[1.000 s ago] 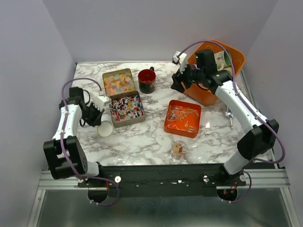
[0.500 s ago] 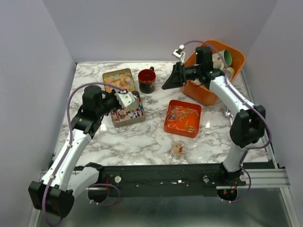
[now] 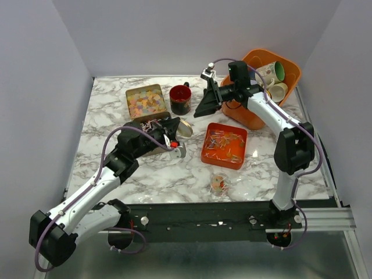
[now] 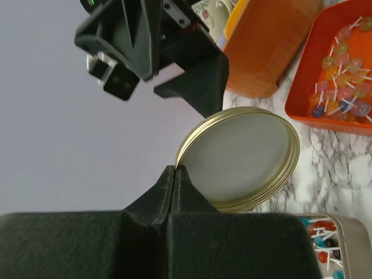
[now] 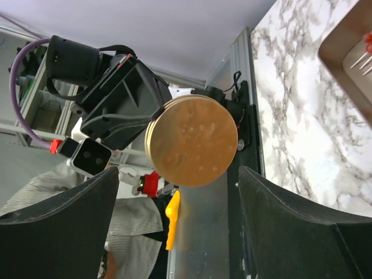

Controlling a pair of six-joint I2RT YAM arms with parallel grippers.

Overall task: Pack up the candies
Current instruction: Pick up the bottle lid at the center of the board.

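My left gripper [image 3: 176, 128] is shut on the rim of a round gold lid [image 3: 185, 128] and holds it on edge above the table's middle. In the left wrist view the fingertips [image 4: 174, 170] pinch the lid [image 4: 241, 160]. My right gripper [image 3: 201, 109] is open and empty, facing the lid [image 5: 192, 142] from just beyond it; in the right wrist view the gripper [image 5: 179, 170] has the lid between its spread fingers, apart from both. Candies lie in a pastel-filled tin [image 3: 145, 102], a second tin [image 3: 152, 125] half hidden under my left arm, an orange tray [image 3: 224, 145] and a small clear jar [image 3: 219, 183].
A dark red mug [image 3: 180, 99] stands behind the lid. An orange bin [image 3: 250, 119] with mugs sits at the back right, close behind my right arm. A metal tool [image 3: 281, 142] lies at the right edge.
My left arm has swung from the table's left side to the middle, carrying the lid. My right gripper has moved left from the bin toward the lid.
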